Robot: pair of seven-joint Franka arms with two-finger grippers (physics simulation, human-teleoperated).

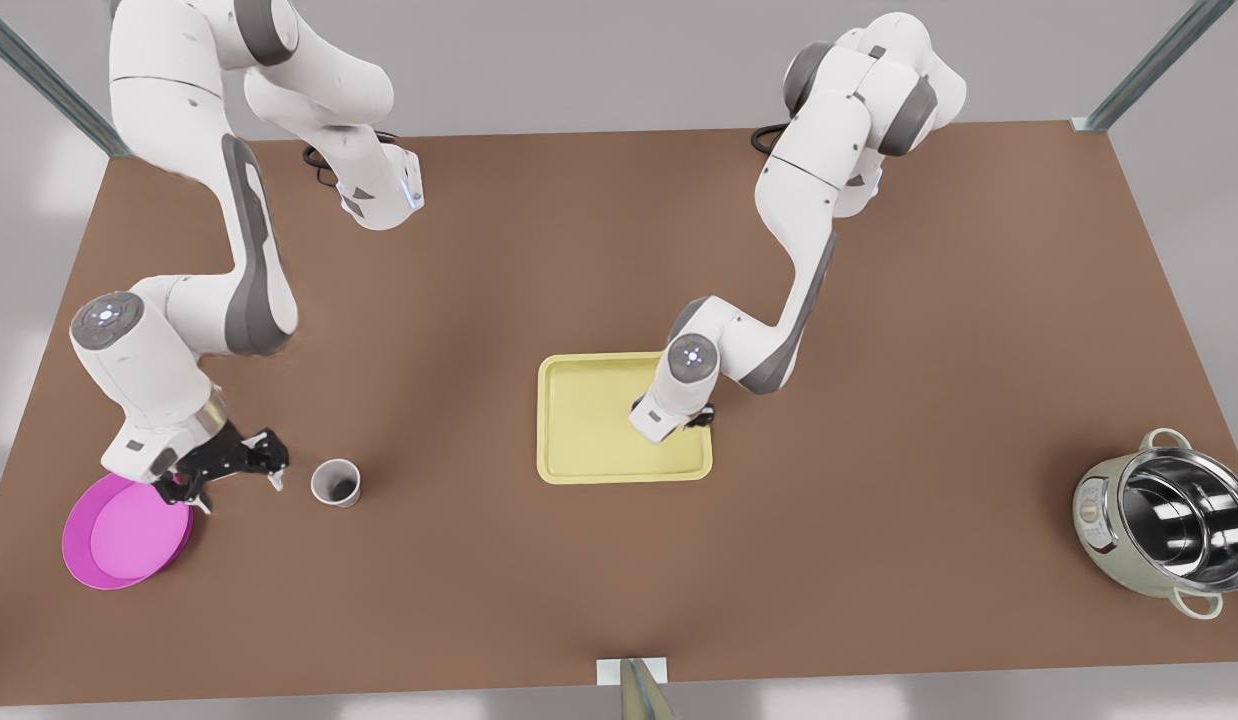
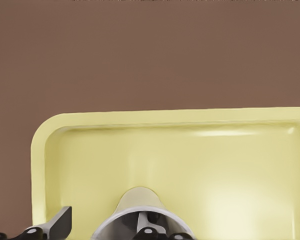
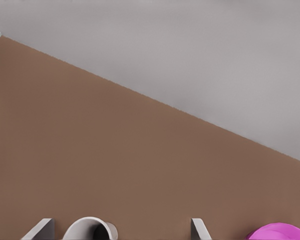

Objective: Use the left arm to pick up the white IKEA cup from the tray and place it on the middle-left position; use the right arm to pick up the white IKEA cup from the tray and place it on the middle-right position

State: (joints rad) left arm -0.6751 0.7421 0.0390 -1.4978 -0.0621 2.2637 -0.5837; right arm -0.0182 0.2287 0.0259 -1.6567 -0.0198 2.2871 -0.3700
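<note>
Pale yellow plastic is what your left wrist view looks down on: the tray (image 2: 44, 150), with a white cup (image 2: 139, 207) standing on it and the left claw (image 2: 99, 227) spread around that cup's wall, one finger (image 2: 57, 224) outside and clear of it, another down in its mouth. From the front view you get that left claw (image 1: 697, 418) low over the tray (image 1: 579, 420), near the corner at the front view's right, but the wrist hides the cup there. Your right claw (image 1: 234, 475) hangs at the front view's left, above the edge of a magenta bowl (image 1: 119, 540), fingers wide apart. A second white cup (image 1: 335, 482) stands upright on the brown tabletop (image 1: 619, 250) just beside it. The right wrist view puts that cup (image 3: 89, 227) between the spread fingertips (image 3: 39, 229), nearer one of them, with the bowl (image 3: 280, 232) at the side. At the front view's far right sits a pale green cooker (image 1: 1164, 520) with a steel pot inside; the marks on its side panel are too small to read.
</note>
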